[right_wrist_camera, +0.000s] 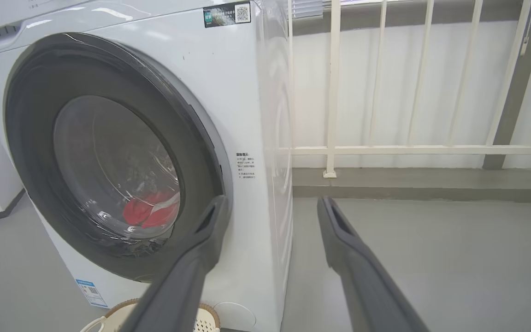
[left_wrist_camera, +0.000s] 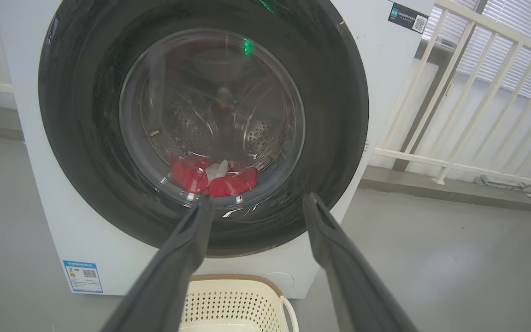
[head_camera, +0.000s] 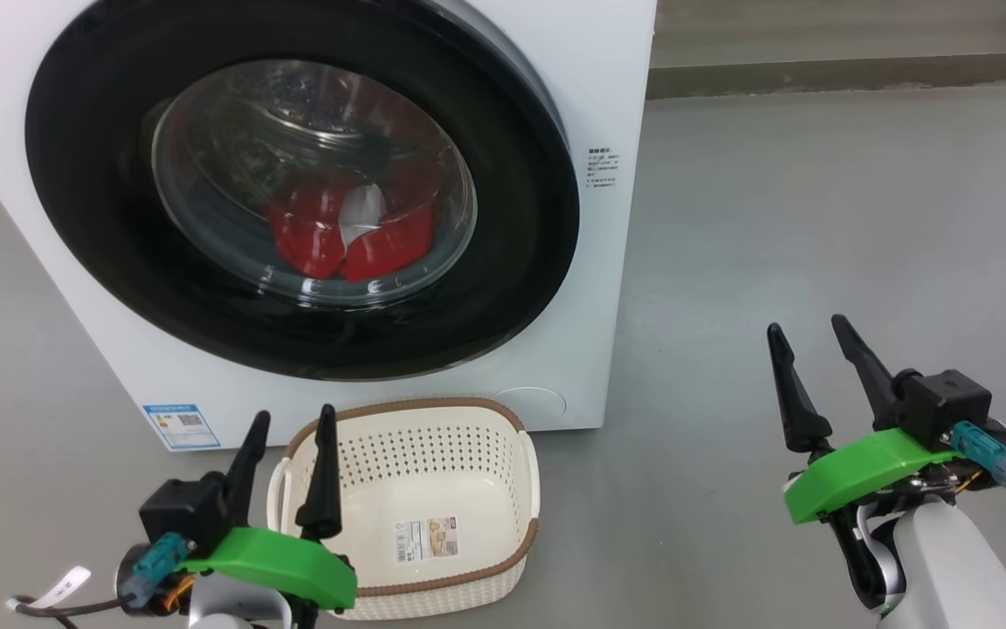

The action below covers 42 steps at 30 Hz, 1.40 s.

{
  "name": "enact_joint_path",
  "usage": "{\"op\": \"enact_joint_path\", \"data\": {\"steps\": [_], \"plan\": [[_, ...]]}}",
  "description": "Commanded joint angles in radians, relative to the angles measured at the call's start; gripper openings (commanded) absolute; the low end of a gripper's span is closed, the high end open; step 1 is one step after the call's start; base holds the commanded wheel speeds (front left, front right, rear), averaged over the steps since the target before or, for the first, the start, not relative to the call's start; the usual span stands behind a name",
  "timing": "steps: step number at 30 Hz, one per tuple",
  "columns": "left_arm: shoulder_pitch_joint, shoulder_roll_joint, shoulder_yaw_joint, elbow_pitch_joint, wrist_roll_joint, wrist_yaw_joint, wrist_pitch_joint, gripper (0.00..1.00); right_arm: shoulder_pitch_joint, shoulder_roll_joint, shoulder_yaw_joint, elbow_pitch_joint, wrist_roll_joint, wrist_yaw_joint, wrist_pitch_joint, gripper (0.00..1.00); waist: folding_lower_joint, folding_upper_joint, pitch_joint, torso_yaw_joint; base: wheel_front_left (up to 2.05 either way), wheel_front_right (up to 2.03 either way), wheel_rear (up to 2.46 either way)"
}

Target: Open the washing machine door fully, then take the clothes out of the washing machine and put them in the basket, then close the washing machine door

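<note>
Grey floor (head_camera: 817, 218) under everything. The washing machine (head_camera: 608, 105), a white front-loader, stands on it. A pale railing (right_wrist_camera: 385, 150) runs behind the machine on its right side.

The washing machine door (head_camera: 101, 262) is shut, its black ring flush against the machine front, its glass window bulging outward.

The basket (head_camera: 407, 406) sits upright on the floor just in front of the machine, below the door's lower edge, with a sticker (head_camera: 427, 538) on its inside bottom.

Left gripper (head_camera: 293, 415): in front of the machine, below the door, at the basket's near left corner. Its jaws are spread apart with nothing between them, pointing at the door's lower part in the left wrist view.

Right gripper (head_camera: 807, 327): over bare floor off the machine's right side, well apart from the machine. Its jaws are spread, holding nothing, and point past the machine's right front corner in the right wrist view.

The clothes (head_camera: 354, 236) are inside the machine, low in the drum behind the door glass: red garments with a white piece between them.

Blue label (head_camera: 182, 425) low on the machine front, left of the basket. Small printed text patch (head_camera: 602, 168) on the machine front, right of the door. Dark QR label (right_wrist_camera: 227, 14) at the machine's top right corner.
</note>
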Motion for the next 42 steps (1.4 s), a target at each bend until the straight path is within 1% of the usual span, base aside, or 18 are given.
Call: {"op": "enact_joint_path", "data": {"steps": [1, 11, 13, 27, 42], "plan": [[-0.059, 0.023, 0.022, -0.030, 0.048, 0.010, -0.016, 1.00, -0.060, -0.010, 0.019, -0.021, -0.047, 0.000, -0.018, 1.00, 0.0000, -0.0001, 0.000, 0.001, 0.00, 0.00, 0.00], [-0.081, 0.025, 0.020, -0.034, 0.167, 0.026, -0.046, 1.00, -0.088, -0.013, 0.032, -0.014, -0.167, 0.000, -0.047, 1.00, 0.0000, -0.0001, 0.003, 0.001, 0.00, 0.00, 0.00], [-0.083, 0.025, 0.018, -0.033, 0.176, 0.029, -0.049, 1.00, -0.091, -0.013, 0.033, -0.013, -0.179, 0.000, -0.050, 1.00, 0.0000, -0.0001, 0.002, 0.001, 0.00, 0.00, 0.00], [-0.080, 0.025, 0.030, -0.018, 0.177, 0.042, -0.049, 1.00, -0.083, -0.013, 0.031, -0.002, -0.159, 0.000, -0.051, 1.00, 0.0000, -0.0001, -0.009, 0.001, 0.00, 0.00, 0.00], [-0.080, 0.025, 0.040, -0.028, 0.194, 0.041, -0.049, 1.00, -0.094, -0.013, 0.038, 0.042, -0.117, 0.000, -0.051, 1.00, 0.0000, -0.0001, 0.000, 0.008, 0.00, 0.00, 0.00]]}}
